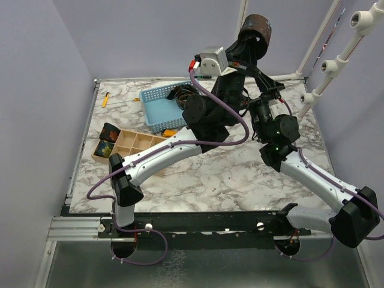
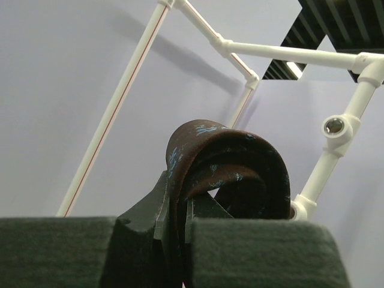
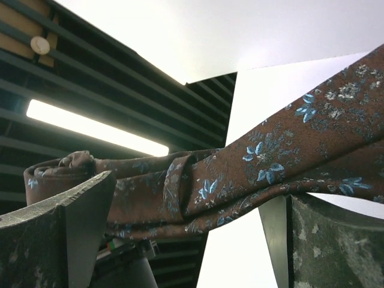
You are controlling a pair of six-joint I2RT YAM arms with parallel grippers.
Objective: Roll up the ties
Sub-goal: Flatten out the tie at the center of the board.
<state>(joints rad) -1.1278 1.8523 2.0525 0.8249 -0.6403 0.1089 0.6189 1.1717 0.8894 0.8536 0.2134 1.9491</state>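
Note:
A brown tie with small blue flowers is partly rolled into a coil (image 1: pixel 256 30), held high above the table's back. My left gripper (image 1: pixel 246 45) is shut on it. In the left wrist view the coil (image 2: pixel 228 162) loops over my left gripper (image 2: pixel 174 201), and the strip is pinched between the fingers. My right gripper (image 1: pixel 267 90) sits just below and right of the coil, pointing up. In the right wrist view its fingers (image 3: pixel 90 198) stand wide apart, and the tie's loose strip (image 3: pixel 252 162) runs across above the right gripper (image 3: pixel 186 201). More dark ties (image 1: pixel 185 95) lie in the blue basket.
A blue basket (image 1: pixel 157 108) stands at the back left. A wooden compartment tray (image 1: pixel 135 144) in front of it holds rolled ties (image 1: pixel 107 143) at its left end. A yellow item (image 1: pixel 105 99) lies at the far left. A white pipe frame (image 1: pixel 336 60) rises at the right.

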